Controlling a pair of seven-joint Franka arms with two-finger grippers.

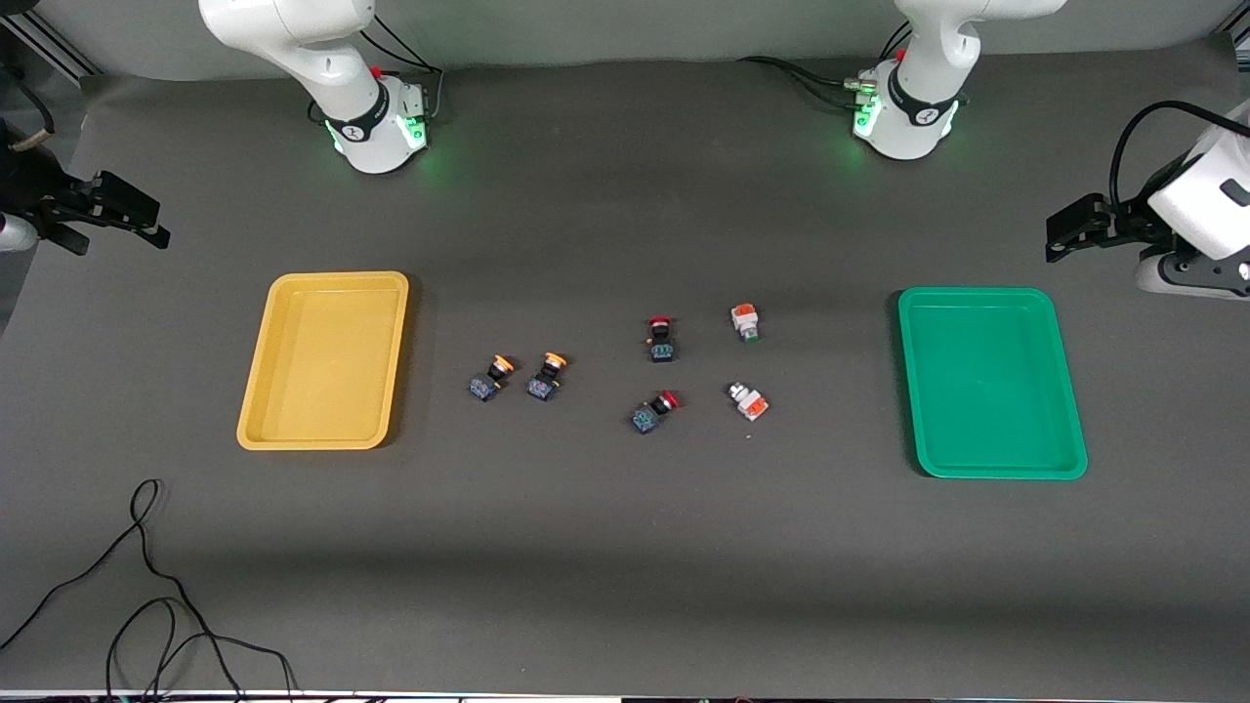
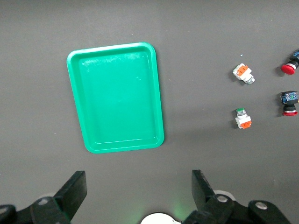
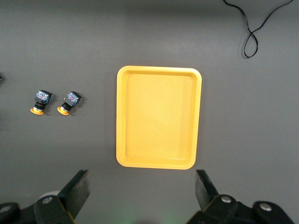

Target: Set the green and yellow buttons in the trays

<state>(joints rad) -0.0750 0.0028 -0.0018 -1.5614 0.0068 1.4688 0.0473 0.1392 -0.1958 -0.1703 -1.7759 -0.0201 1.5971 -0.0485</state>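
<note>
1. Nearest the front camera, a loose black cable (image 1: 146, 586) coils on the grey table (image 1: 625, 566) toward the right arm's end.
2. The yellow tray (image 1: 324, 360) lies toward the right arm's end, the green tray (image 1: 991, 382) toward the left arm's end; nothing lies in either.
3. Between the trays, nearest row: a red-capped switch (image 1: 653, 411) and a white switch (image 1: 749, 400) with an orange block.
4. Slightly farther, two yellow-capped switches (image 1: 491, 378) (image 1: 547, 376) lie side by side near the yellow tray.
5. Farther still, a second red-capped switch (image 1: 661, 339) lies beside a second white switch (image 1: 747, 321); both red ones lie between the yellow-capped and white pairs.
6. The left gripper (image 2: 139, 186) hangs high over the table by the green tray, fingers spread wide, holding nothing.
7. The right gripper (image 3: 142, 186) waits likewise past the yellow tray, wide and holding nothing.
</note>
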